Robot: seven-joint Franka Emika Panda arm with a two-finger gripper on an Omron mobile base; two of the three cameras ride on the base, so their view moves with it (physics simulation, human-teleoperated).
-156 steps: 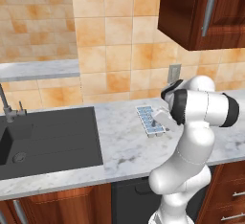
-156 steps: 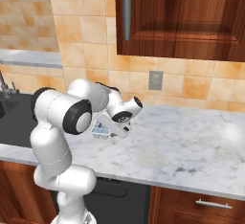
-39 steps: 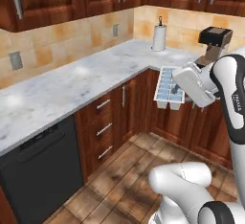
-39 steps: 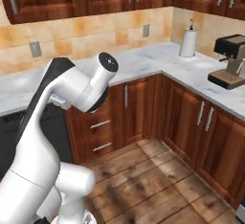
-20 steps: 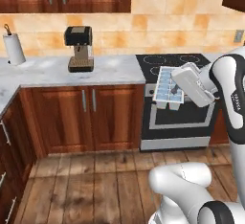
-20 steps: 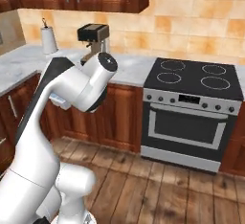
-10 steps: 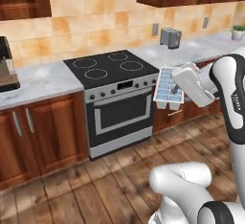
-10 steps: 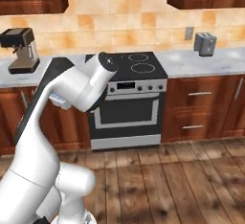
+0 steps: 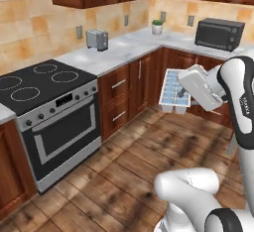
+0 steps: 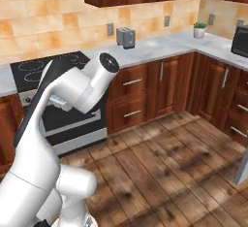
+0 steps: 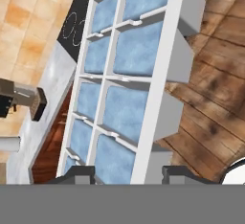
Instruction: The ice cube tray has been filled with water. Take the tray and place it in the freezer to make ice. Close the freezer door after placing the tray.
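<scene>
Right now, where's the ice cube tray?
In the gripper, carried in mid-air over the wood floor: the ice cube tray sits right of centre in the left base view, in front of the corner cabinets below the microwave.

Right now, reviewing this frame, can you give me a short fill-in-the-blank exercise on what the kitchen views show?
1. The fingers hold the ice cube tray, whose cells are filled with pale ____ water.
2. The toaster stands on the ____.
3. The microwave is coloured ____.
4. The floor is made of ____.

Missing words: blue; counter; black; wood
</scene>
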